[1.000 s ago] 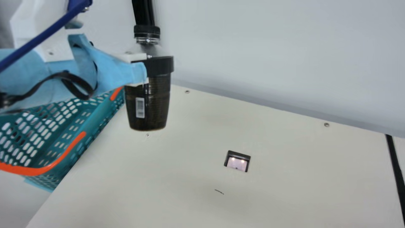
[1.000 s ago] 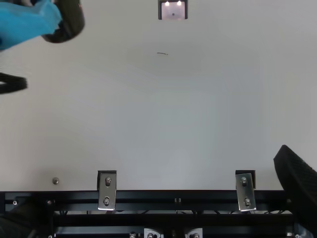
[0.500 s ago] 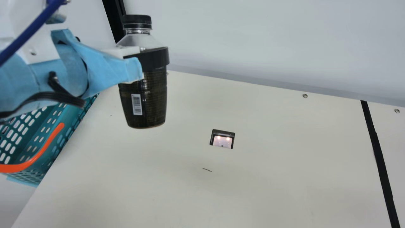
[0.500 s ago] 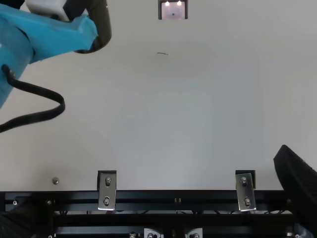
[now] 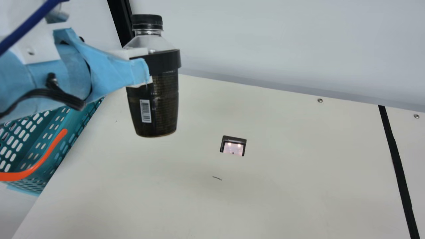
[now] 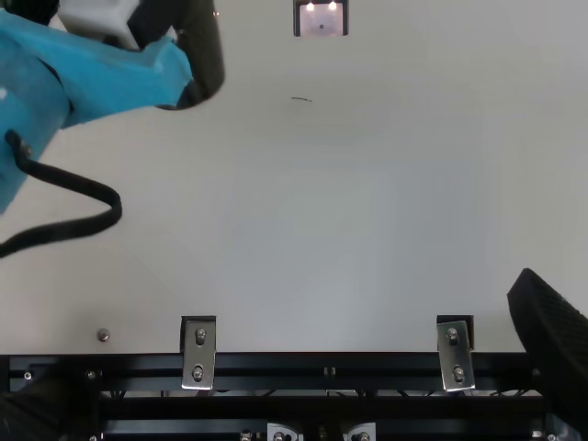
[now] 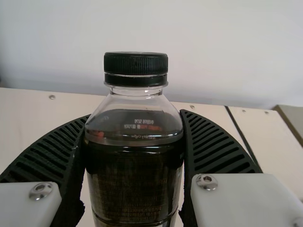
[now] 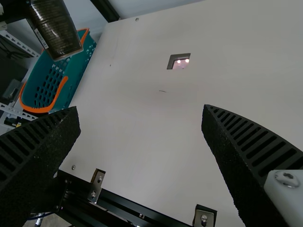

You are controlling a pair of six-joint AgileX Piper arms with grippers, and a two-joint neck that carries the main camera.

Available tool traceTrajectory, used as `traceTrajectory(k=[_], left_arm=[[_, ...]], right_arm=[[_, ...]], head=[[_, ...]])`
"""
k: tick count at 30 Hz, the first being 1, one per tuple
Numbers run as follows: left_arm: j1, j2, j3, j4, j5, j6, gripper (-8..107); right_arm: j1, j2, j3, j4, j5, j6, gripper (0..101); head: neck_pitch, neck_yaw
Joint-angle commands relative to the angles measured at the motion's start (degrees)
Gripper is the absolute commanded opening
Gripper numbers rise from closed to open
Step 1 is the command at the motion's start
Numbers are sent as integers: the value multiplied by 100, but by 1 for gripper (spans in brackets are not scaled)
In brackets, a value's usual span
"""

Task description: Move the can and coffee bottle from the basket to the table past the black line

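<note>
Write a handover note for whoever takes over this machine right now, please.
Left gripper: closed on the coffee bottle, holding it upright above the table.
Right gripper: open, nothing between its fingers.
Done: bottle is out of the basket.
Left: bottle is not yet past the black line; it needs carrying over and setting down. I can't tell where the can is, so check the basket.

open span of table [image 5: 282, 192] between basket [image 5: 65, 142] and black line [image 5: 395, 159], left arm [image 5: 103, 73] and coffee bottle [image 5: 159, 103] blocking the air nearer the basket (both raised above the surface), wall [image 5: 282, 39] bounding the far edge
</note>
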Motion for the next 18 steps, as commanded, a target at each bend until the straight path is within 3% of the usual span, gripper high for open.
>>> traceTrajectory(k=[1, 9, 18], left_arm=[[-26, -26, -11, -419, 17, 97, 10], [90, -105, -47, -1973, 183, 853, 10], [320, -158, -292, -3154, 520, 1666, 10]], right_arm=[[0, 0, 0, 0, 0, 0, 101], [0, 0, 0, 0, 0, 0, 101], [0, 0, 0, 0, 0, 0, 101]], head=[[-45, -15], [-45, -15], [-45, -15]])
